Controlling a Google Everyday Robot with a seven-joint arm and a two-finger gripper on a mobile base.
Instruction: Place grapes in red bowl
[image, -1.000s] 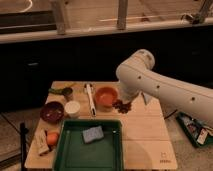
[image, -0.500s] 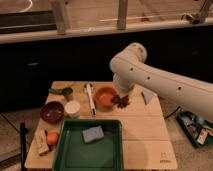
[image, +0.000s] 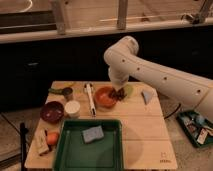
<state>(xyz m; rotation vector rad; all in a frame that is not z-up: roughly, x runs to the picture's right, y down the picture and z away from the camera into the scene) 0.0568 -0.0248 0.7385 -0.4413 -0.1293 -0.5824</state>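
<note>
The red bowl (image: 103, 97), bright orange-red, stands at the back middle of the wooden table (image: 140, 135). The dark grapes (image: 119, 93) hang at the bowl's right rim, just under my gripper (image: 118, 88). The gripper appears shut on the grapes, its fingers mostly hidden by the white wrist. My white arm (image: 150, 72) reaches in from the right and bends down over the bowl.
A maroon bowl (image: 52, 111) and a white cup (image: 72, 108) stand left of the red bowl. A white-handled utensil (image: 90, 98) lies between them. A green tray (image: 75, 155) with a blue sponge (image: 93, 134) sits in front, an orange fruit (image: 52, 137) to its left. A blue wedge (image: 147, 96) lies at right.
The arm has swung left and back, carrying the grapes from right of the bowl up to its right rim.
</note>
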